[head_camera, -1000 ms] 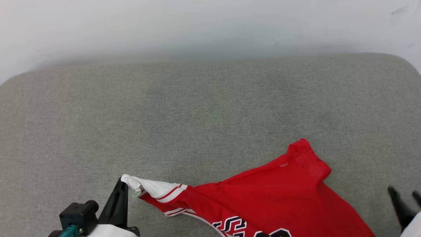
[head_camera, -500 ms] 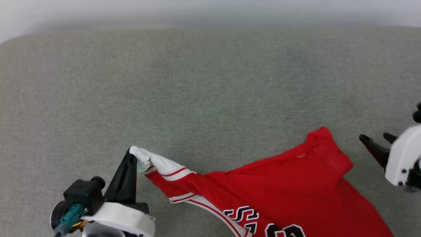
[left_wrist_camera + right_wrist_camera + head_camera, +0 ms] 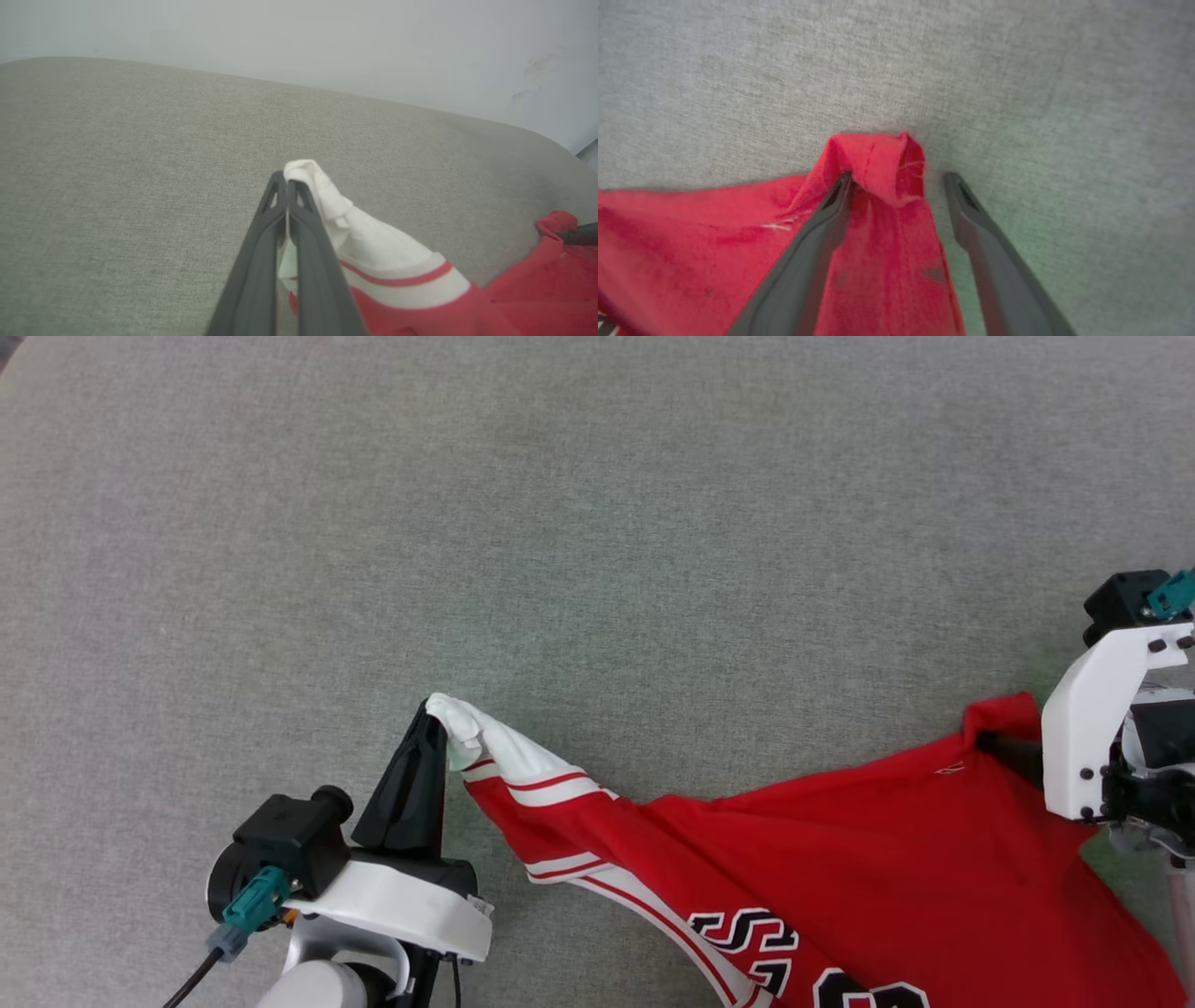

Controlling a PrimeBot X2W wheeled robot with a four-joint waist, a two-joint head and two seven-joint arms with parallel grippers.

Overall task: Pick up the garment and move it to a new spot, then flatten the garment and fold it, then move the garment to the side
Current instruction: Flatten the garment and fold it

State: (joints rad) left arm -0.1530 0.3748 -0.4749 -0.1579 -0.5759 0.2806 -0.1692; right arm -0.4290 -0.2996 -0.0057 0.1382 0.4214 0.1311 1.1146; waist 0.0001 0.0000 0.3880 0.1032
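A grey cloth-covered table top, rounded at its far corner, meets a pale wall (image 3: 327, 42) along its far edge; faint scuffs (image 3: 535, 70) mark the wall.

In the head view, treat the garment (image 3: 840, 859) as partly seen: the bottom and right edges cut it off, and its black lettering (image 3: 747, 943) is cropped and unreadable. The white wrist housing (image 3: 1088, 728) hides most of the right gripper (image 3: 899, 177) fingers. In the left wrist view, the sleeve tip (image 3: 303, 170) is plainly visible at the tips of the pressed-together fingers of the left gripper (image 3: 286, 179). In the right wrist view, the nearest cloth is blurred.
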